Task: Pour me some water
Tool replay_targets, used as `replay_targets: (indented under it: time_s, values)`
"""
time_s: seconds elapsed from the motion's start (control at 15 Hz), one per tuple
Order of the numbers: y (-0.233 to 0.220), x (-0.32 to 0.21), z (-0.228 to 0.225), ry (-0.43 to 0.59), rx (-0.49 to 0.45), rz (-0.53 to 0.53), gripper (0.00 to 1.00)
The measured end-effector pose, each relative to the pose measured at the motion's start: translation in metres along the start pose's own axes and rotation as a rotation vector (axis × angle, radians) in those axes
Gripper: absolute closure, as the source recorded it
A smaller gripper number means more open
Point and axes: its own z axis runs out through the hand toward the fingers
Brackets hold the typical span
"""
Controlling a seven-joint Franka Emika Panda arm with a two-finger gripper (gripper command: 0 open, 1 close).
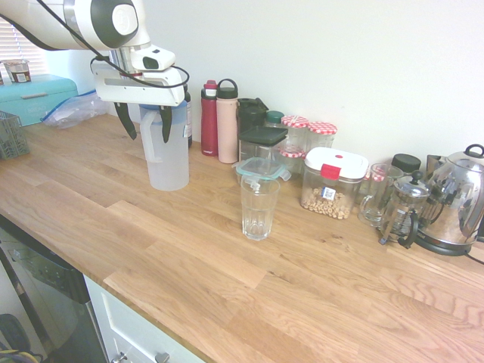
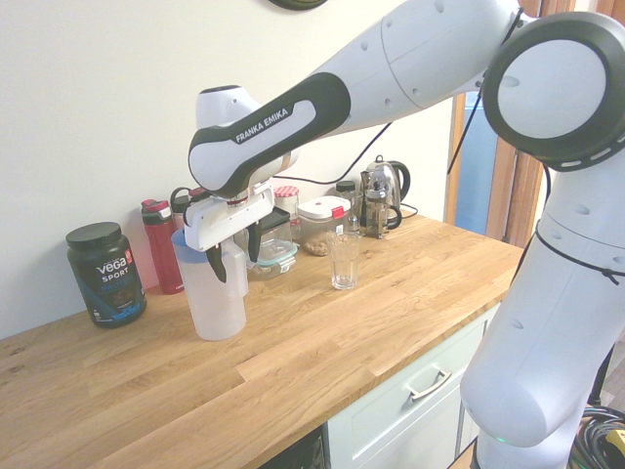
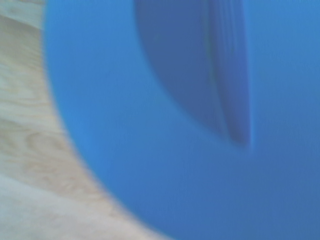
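Note:
A tall frosted-white jug (image 1: 168, 155) (image 2: 217, 303) with a blue rim stands upright on the wooden counter (image 1: 151, 242). The water does not show plainly through its wall. My gripper (image 1: 145, 125) (image 2: 234, 252) hangs open over the jug's top, its dark fingers (image 1: 125, 121) reaching down on either side of the side handle (image 1: 151, 142). I cannot tell whether they touch it. A clear ribbed glass (image 1: 259, 208) (image 2: 344, 262) stands empty-looking to the jug's right in the first exterior view. The wrist view is filled by the blurred blue lid (image 3: 200, 125).
Along the wall stand a red bottle (image 1: 209, 119), a pink bottle (image 1: 227, 122), jars, a lidded food box (image 1: 330, 181), a French press (image 1: 404, 208) and a kettle (image 1: 457, 200). A black tub (image 2: 105, 274) sits beyond the jug. A lidded container (image 1: 262, 168) sits just behind the glass.

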Motion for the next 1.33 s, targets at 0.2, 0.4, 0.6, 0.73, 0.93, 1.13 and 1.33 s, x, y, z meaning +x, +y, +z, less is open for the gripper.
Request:
replay_targets:
  time_s: [0.2, 0.4, 0.6, 0.73, 0.93, 1.13, 1.33]
  values:
    - [-0.009, 0.002, 0.012, -0.008, -0.011, -0.017, 1.00]
    - [-0.009, 0.005, 0.012, -0.012, -0.006, -0.011, 1.00]
    - [-0.009, 0.005, 0.011, -0.021, 0.002, -0.005, 1.00]
    - [-0.012, 0.002, 0.011, -0.028, 0.003, -0.011, 1.00]
    - [-0.014, -0.001, 0.011, -0.031, 0.002, -0.014, 1.00]
    - [-0.013, 0.000, 0.012, -0.034, 0.000, -0.011, 1.00]
    - [-0.010, 0.003, 0.012, -0.034, -0.002, -0.001, 1.00]
